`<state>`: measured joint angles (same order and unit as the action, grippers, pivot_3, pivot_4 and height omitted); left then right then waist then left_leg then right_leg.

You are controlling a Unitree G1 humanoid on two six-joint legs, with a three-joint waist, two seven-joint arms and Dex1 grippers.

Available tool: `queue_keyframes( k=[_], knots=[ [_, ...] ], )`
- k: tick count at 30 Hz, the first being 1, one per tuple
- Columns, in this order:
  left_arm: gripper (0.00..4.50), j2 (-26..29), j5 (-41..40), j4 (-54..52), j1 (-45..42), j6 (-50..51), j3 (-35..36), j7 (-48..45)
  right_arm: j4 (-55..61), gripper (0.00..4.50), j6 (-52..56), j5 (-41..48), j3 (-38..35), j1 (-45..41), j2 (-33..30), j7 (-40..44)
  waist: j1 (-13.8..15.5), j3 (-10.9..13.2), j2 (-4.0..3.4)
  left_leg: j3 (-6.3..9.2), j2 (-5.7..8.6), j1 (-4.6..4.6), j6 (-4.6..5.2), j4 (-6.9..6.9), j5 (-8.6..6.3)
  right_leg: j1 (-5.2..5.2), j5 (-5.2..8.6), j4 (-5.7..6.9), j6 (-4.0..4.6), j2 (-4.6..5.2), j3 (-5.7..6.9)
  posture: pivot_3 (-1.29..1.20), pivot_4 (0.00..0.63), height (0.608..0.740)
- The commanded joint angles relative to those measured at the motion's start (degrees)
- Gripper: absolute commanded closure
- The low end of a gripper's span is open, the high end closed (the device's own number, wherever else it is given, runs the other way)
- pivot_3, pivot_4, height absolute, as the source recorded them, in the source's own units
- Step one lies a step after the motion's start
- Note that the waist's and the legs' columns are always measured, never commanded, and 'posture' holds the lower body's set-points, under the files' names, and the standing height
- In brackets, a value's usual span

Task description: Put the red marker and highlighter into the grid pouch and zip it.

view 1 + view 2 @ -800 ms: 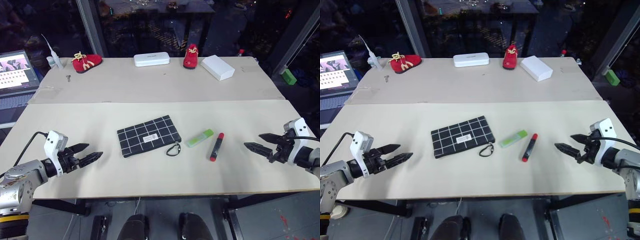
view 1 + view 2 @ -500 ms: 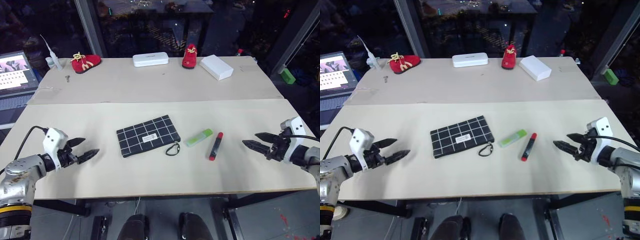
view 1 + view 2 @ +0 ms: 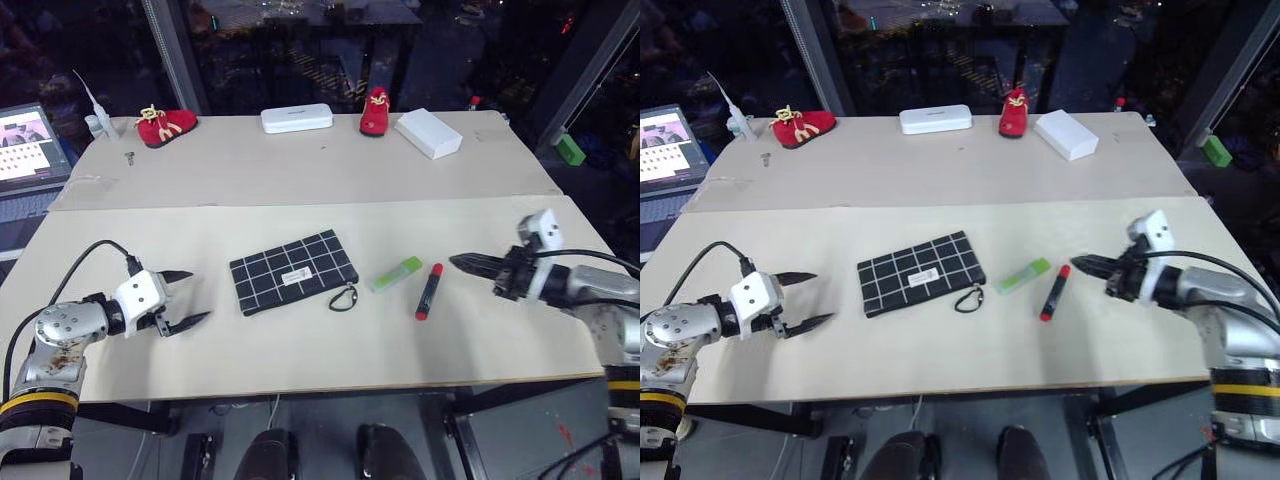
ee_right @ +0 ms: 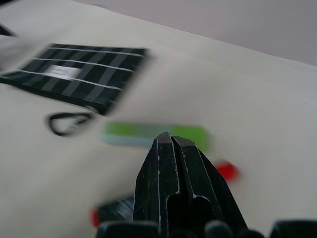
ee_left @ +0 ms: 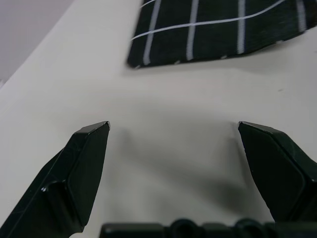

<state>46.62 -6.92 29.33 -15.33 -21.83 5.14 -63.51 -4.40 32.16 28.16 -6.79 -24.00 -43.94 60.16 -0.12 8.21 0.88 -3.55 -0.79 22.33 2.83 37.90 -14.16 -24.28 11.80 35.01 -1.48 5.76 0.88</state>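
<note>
At frame centre the grid pouch (image 3: 293, 273) is laid on the table (image 3: 300, 190); the highlighter (image 3: 397, 274) is placed right of it, the red marker (image 3: 429, 291) further right.

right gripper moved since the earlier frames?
Yes. The right gripper has swung in toward the red marker; the table gap between them has narrowed, with the marker lying where it was beside the highlighter. Its jaws are now shut.
</note>
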Motion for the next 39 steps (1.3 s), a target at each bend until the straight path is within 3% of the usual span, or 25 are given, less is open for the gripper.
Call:
queue_keyframes(
  k=[1, 6, 13, 24, 28, 39],
  knots=[
    [0.00, 1.50, 0.93, 0.83, -0.88, -2.23, -0.98, -1.12, 2.52, 4.45, 1.23, -1.80, 4.13, -3.53, 1.06, -0.72, 0.01, 0.00, 0.00, 0.01, -0.03, 0.00, 0.00, 0.00, 0.00, 0.01, -0.02, 0.00, 0.01, -0.04, 0.01, 0.00, 0.150, 0.740],
    [0.00, 1.61, 2.95, 2.96, -3.51, -5.49, -3.38, -1.52, -1.25, 4.45, -0.70, -13.04, 18.08, -15.24, 11.78, -7.81, -0.76, -0.01, -0.02, -0.06, -0.07, -0.05, -0.01, 0.00, 0.00, -0.04, -0.07, 0.06, 0.07, -0.12, -0.06, 0.00, 0.150, 0.740],
    [0.00, 0.32, 2.19, 0.87, -4.38, -5.04, -4.63, -1.06, -9.15, 4.45, -1.62, -21.86, 26.39, -21.19, 18.69, -10.85, -0.11, -0.01, -0.02, -0.02, -0.07, 0.17, -0.08, 0.01, -0.04, -0.13, -0.15, 0.16, -0.02, -0.23, 0.04, 0.00, 0.150, 0.740],
    [0.00, -1.15, 1.93, -3.53, -4.09, -2.60, -5.87, -1.02, -20.38, 4.45, -10.11, -36.43, 37.57, -22.19, 20.53, -11.28, -0.57, -0.03, -0.01, -0.05, -0.06, -0.01, -0.06, 0.03, -0.06, 0.01, -0.18, 0.05, -0.08, -0.25, 0.01, 0.00, 0.150, 0.740],
    [0.00, -2.01, 3.31, -3.29, -4.96, -4.30, -7.43, -0.54, -21.77, 4.45, -11.22, -36.73, 36.15, -22.93, 21.56, -11.08, -0.63, -0.05, 0.02, -0.07, -0.07, -0.19, -0.10, 0.03, -0.03, 0.09, -0.19, 0.11, -0.06, -0.29, -0.05, 0.00, 0.150, 0.740],
    [0.00, -8.77, 10.35, 10.70, -13.19, -22.50, -10.42, 9.66, -21.17, 4.45, -10.98, -36.30, 33.45, -22.58, 21.83, -9.98, -0.15, -0.19, 0.08, -0.08, -0.06, -0.27, -0.13, 0.05, -0.02, 0.17, -0.22, 0.14, -0.01, -0.25, -0.06, 0.00, 0.150, 0.740]
  ],
)
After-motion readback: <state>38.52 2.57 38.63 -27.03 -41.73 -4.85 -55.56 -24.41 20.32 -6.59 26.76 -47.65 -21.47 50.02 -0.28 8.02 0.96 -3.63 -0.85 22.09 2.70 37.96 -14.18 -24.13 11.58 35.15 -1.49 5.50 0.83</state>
